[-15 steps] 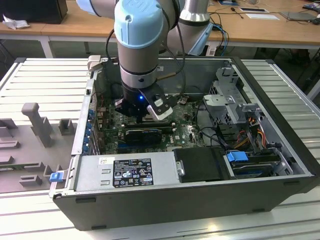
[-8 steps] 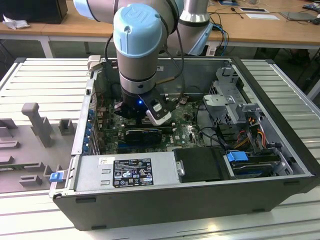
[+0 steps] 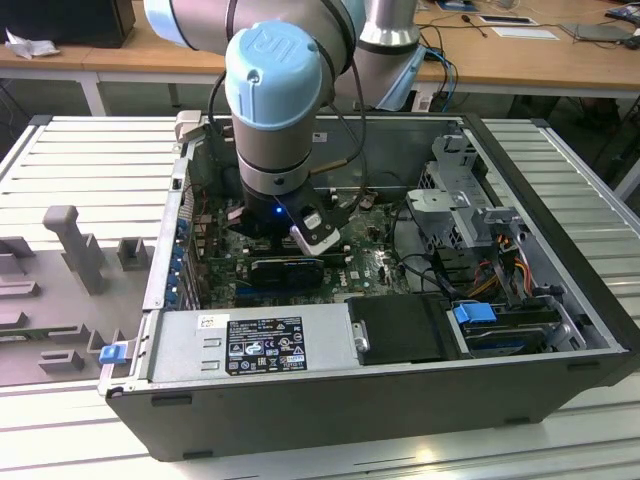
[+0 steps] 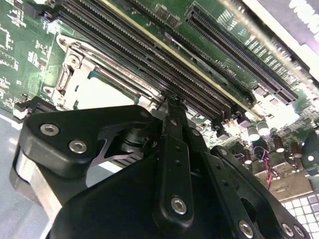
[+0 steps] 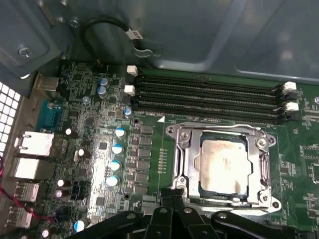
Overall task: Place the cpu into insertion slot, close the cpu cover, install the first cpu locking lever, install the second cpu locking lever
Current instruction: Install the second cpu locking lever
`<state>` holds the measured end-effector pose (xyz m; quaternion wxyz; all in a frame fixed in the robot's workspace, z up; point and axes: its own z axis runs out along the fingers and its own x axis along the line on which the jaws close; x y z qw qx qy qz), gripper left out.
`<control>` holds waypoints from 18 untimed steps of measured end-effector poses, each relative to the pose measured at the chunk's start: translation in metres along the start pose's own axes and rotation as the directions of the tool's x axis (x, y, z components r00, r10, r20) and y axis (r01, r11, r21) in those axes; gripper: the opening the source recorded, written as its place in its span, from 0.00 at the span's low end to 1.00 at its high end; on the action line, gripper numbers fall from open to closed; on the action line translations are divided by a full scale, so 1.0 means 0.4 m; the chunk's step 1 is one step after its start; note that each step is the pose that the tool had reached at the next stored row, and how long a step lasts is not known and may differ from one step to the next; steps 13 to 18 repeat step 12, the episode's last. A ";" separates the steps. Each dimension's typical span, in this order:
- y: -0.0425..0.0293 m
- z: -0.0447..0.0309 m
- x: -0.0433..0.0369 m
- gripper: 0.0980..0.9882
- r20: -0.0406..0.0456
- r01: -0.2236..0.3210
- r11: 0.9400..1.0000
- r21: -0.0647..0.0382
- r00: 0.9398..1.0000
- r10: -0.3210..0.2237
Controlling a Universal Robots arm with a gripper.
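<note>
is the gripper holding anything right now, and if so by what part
Nothing is held. The gripper fingers are closed together with nothing between them, near the edge of the insertion slot. The cpu already sits in the slot, under the cpu cover.

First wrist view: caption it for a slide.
CPU seated in the insertion slot, cover down around it, pincer alongside.

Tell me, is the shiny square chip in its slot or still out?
In. The cpu lies flat inside the insertion slot in the first wrist view, with the cpu cover framing its edges.
</note>
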<state>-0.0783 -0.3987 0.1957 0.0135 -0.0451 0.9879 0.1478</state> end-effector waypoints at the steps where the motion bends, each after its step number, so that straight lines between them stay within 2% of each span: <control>1: 0.000 0.002 0.003 0.01 0.001 0.000 1.000 -0.007 1.000 0.000; 2: -0.001 0.003 0.004 0.01 0.001 0.000 1.000 -0.013 1.000 0.000; 5: 0.003 -0.013 0.004 0.01 0.001 0.000 1.000 -0.014 1.000 0.000; 6: 0.008 -0.029 0.003 0.01 0.001 0.000 1.000 -0.014 1.000 0.000; 9: 0.018 -0.062 0.002 0.01 0.001 0.000 1.000 -0.014 1.000 0.000; 18: 0.019 -0.064 0.001 0.01 0.001 0.000 1.000 -0.014 1.000 0.000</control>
